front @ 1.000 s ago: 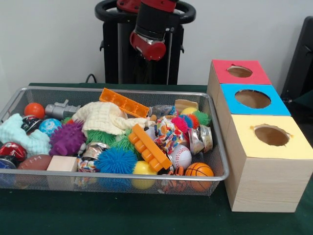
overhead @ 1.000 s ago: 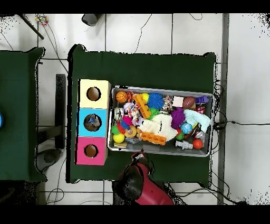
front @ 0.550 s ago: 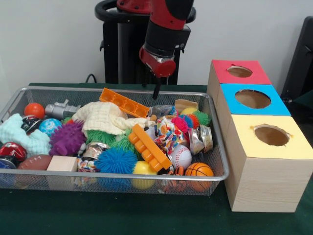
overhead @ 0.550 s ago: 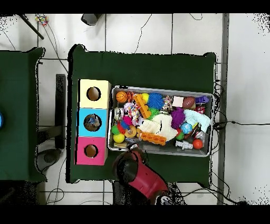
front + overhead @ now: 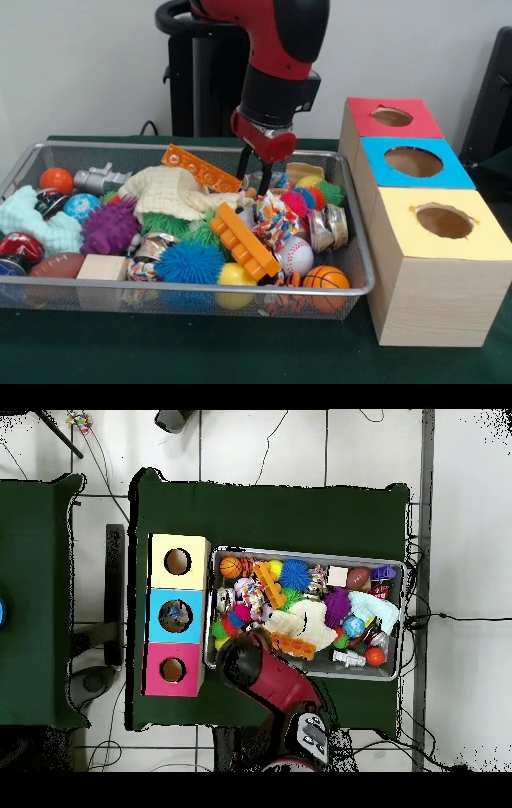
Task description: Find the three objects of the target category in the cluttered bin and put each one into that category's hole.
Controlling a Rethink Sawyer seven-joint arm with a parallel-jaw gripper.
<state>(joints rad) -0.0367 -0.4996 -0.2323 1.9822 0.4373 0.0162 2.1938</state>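
Observation:
A wire mesh bin (image 5: pixel 184 146) holds a jumble of toys. My gripper (image 5: pixel 254 178) is open, its black fingers (image 5: pixel 264 178) hanging just above the clutter at the bin's far right part, beside a long orange brick plate (image 5: pixel 202 167) and over a grey item (image 5: pixel 260 182) and a rope toy (image 5: pixel 276 216). Nothing is between the fingers. A baseball (image 5: pixel 298 254), a basketball (image 5: pixel 326 278), a football (image 5: pixel 58 265) and an orange ball (image 5: pixel 56 179) lie among the toys. In the overhead view the red arm (image 5: pixel 262 672) covers the gripper and the bin's lower left corner.
Three wooden boxes stand in a row beside the bin, with holed tops in red (image 5: pixel 364 116), blue (image 5: pixel 376 156) and yellow (image 5: pixel 400 228). Something lies inside the blue box's hole (image 5: pixel 175 616). A cream cloth (image 5: pixel 170 192), spiky balls (image 5: pixel 190 262) and metal cans (image 5: pixel 326 228) crowd the bin.
The arm has swung out from behind the bin's far rim and come down, so the gripper now hangs low over the toys.

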